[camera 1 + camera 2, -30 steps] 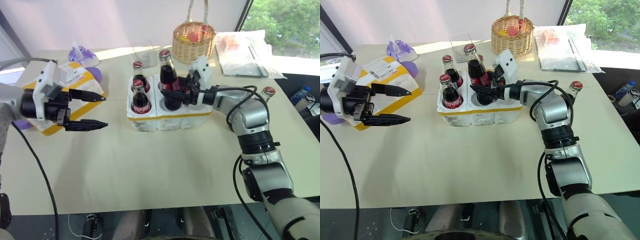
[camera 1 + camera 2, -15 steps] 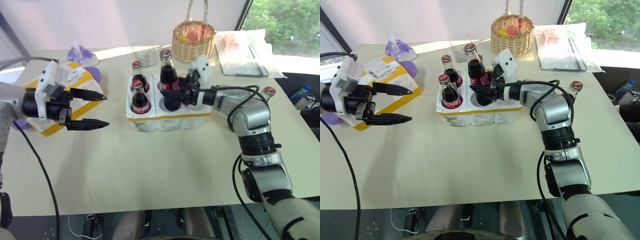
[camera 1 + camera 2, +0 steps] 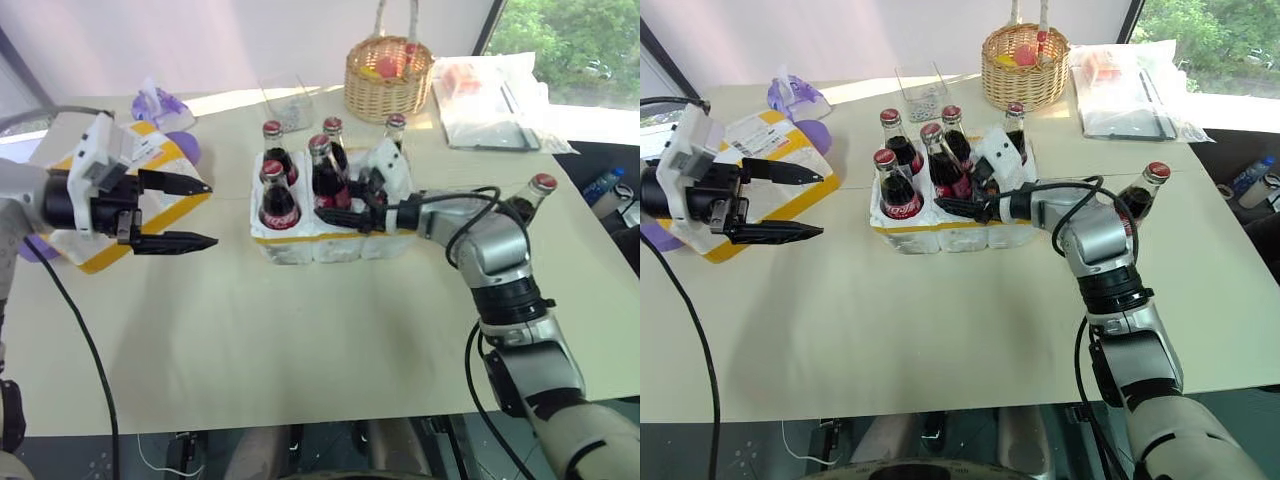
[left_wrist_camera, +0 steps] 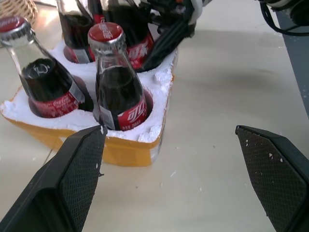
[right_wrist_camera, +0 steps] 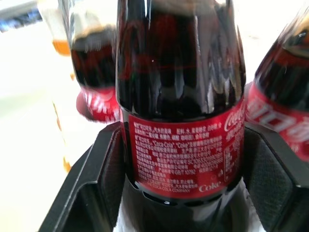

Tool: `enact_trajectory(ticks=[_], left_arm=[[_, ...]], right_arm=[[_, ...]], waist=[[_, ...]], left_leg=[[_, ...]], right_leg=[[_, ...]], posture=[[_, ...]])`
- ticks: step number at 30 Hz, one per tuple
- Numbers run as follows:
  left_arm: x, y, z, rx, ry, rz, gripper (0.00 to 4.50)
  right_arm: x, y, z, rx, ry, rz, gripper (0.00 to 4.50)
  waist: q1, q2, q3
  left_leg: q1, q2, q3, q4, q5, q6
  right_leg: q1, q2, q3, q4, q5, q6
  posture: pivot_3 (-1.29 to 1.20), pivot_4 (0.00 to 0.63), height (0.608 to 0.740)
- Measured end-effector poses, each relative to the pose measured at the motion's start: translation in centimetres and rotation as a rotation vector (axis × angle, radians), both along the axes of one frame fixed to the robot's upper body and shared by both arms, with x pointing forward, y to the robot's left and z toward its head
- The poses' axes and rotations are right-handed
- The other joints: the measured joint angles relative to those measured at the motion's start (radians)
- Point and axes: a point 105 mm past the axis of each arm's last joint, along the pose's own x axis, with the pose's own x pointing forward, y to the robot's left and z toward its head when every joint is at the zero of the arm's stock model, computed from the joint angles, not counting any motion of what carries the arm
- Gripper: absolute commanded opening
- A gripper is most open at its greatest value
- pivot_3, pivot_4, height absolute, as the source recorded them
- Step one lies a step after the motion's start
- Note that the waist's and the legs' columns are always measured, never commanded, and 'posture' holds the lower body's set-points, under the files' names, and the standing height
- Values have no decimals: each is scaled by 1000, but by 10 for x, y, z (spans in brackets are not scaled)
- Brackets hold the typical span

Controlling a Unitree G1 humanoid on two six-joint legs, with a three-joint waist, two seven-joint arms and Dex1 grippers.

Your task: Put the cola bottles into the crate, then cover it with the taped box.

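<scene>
Here the right gripper [image 3: 335, 212] pinches a dark red-capped glass cola bottle [image 3: 324, 176], seating it in the white foam crate [image 3: 300, 243], while the left gripper [image 3: 190, 213] waits spread.

Six cola bottles [image 3: 279, 194], one crate [image 3: 300, 243], one taped box [image 3: 168, 156], one wicker basket [image 3: 386, 82]

A bright indoor room set up as a robot test space, beside a large window [image 3: 560, 45] with green trees outside. A plain cream tabletop [image 3: 300, 330] stands against a pale wall and carries staged props: a wicker basket [image 3: 388, 80], a clear plastic-wrapped package [image 3: 490, 100], a purple item [image 3: 160, 105]. Black cables [image 3: 80, 340] trail from the robot's arms, and more wiring lies on the floor under the tabletop.
</scene>
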Motion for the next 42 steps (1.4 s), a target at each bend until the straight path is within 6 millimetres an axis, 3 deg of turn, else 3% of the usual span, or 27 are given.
enact_trajectory(ticks=[3, 9, 12, 22, 26, 31, 38, 42], left_arm=[[0, -1, -1, -3, 2, -3, 4500], [1, -2, -2, -6, 3, -8, 4500], [3, -5, -6, -9, 17, -19, 4500], [12, -20, -10, -25, 31, -93, 4500], [18, -22, -15, -31, 46, -106, 4500], [22, -25, -17, -27, 53, -132, 4500], [20, -28, -15, -24, 44, -160, 4500], [20, -28, -15, -23, 42, -163, 4500]], right_arm=[[1, -1, -2, -18, -17, 6, 4448], [1, -10, -1, -31, -7, -7, 4448], [-7, -27, 3, -49, 14, -21, 4448], [-62, -89, 40, -59, -2, -107, 4448], [-88, -96, 46, 6, 61, -117, 4448], [-127, -133, 24, 23, 198, -266, 4448], [-150, -195, 1, 59, 255, -567, 4448], [-148, -220, -7, 95, 227, -684, 4448]], waist=[[2, 0, 0], [11, -1, 0], [20, -1, 0], [13, -2, 0], [14, -2, 0], [36, -2, 0], [38, -3, 0], [33, -3, 0]], left_leg=[[1, 1, 0, 0, 1, -1], [2, 0, -1, 1, 1, -1], [1, -1, -2, 1, 0, 0], [0, 1, -1, 1, 0, 1], [0, 1, -1, 1, 0, 1], [0, 1, -1, 1, -1, 3], [2, 2, -1, 2, -2, 4], [2, 2, -1, 3, -2, 4]], right_leg=[[1, 1, 0, 0, 0, 0], [2, 0, 0, 0, 0, 0], [3, 0, 0, 0, 0, 0], [2, -1, 0, -2, 0, 0], [2, -1, 1, -2, 0, 0], [5, -1, 1, -7, 0, 0], [10, -1, 1, -12, 0, 0], [11, -1, 1, -12, 0, 0]], posture=[[0, 150, 740], [0, 150, 740], [0, 150, 740], [0, 150, 740], [0, 150, 740], [0, 150, 740], [0, 150, 740], [0, 150, 740]])
